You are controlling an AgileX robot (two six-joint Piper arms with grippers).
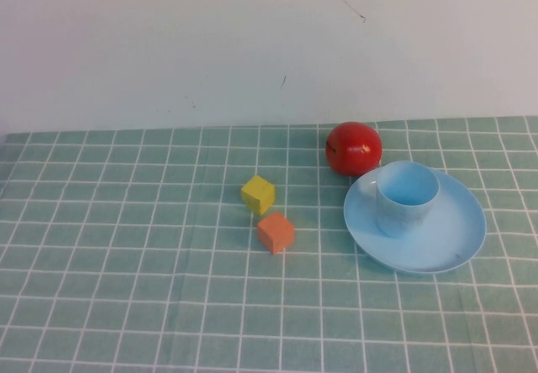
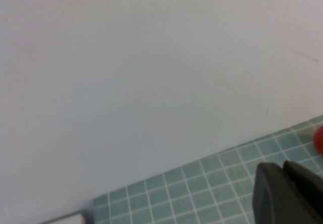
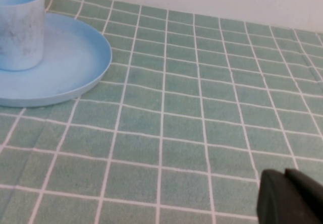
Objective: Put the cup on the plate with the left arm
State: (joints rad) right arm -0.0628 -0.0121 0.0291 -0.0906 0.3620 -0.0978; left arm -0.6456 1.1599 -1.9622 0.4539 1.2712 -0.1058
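Note:
The light-blue cup (image 1: 406,197) stands upright on the light-blue plate (image 1: 454,239), on the plate's left part, at the right of the table. Both also show in the right wrist view, the cup (image 3: 19,27) on the plate (image 3: 75,62). Neither arm shows in the high view. My left gripper (image 2: 283,169) is shut and empty, held away from the cup and pointing toward the back wall. My right gripper (image 3: 285,176) is shut and empty, low over the cloth to the right of the plate.
A red apple (image 1: 354,148) sits just behind the plate; its edge shows in the left wrist view (image 2: 319,139). A yellow cube (image 1: 258,194) and an orange cube (image 1: 276,233) lie mid-table. A green checked cloth (image 1: 126,264) covers the table, with a white wall behind.

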